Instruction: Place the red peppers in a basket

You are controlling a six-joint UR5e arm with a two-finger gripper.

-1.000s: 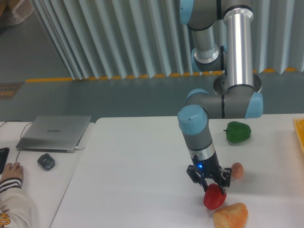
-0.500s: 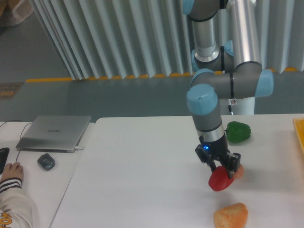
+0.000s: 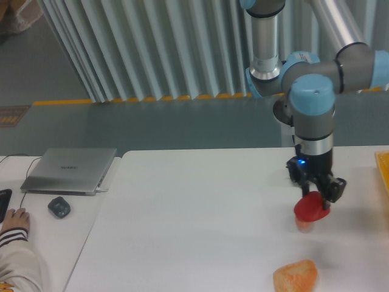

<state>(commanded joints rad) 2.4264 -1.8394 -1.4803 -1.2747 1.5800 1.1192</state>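
The arm hangs over the white table (image 3: 182,231), its gripper (image 3: 316,198) pinching the red pepper (image 3: 310,208) clear of the surface, toward four o'clock on the tabletop. That pepper looks light, stiff and glossy, so likely slippery; a hold across its shoulders near the stem seems safest. At three o'clock only a sliver of the basket (image 3: 384,170) shows; I can't see its contents.

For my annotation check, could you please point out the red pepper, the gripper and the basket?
red pepper (image 3: 310,207), fixed camera, on its glossy front.
gripper (image 3: 317,198), fixed camera, between its fingertips, shut on the pepper.
basket (image 3: 383,165), fixed camera, on its yellow rim sliver at the right edge.
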